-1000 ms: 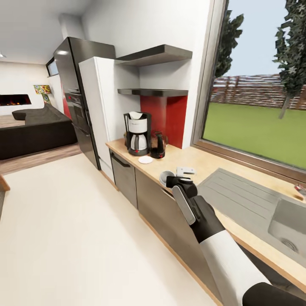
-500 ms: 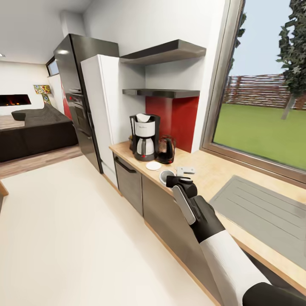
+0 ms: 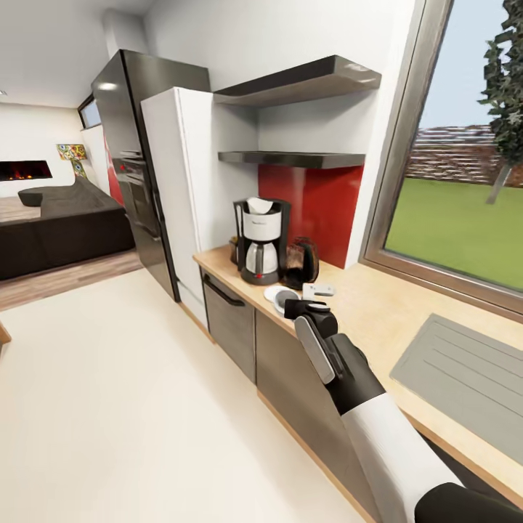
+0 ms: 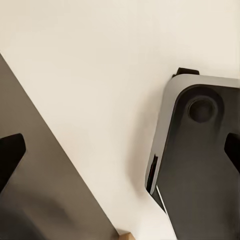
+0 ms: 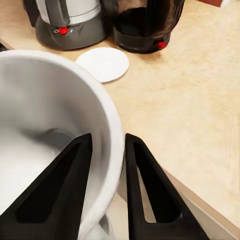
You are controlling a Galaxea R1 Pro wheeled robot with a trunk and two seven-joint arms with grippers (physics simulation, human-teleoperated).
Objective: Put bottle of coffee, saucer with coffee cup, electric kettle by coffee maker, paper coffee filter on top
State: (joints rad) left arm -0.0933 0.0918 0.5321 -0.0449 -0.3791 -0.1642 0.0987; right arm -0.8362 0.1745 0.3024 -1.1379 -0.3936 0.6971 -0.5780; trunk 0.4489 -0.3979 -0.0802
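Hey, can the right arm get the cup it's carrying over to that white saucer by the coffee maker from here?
Probably yes. The right tool grips the coffee cup by its rim, and bare countertop lies between it and the saucer. The electric kettle stands close behind the saucer.
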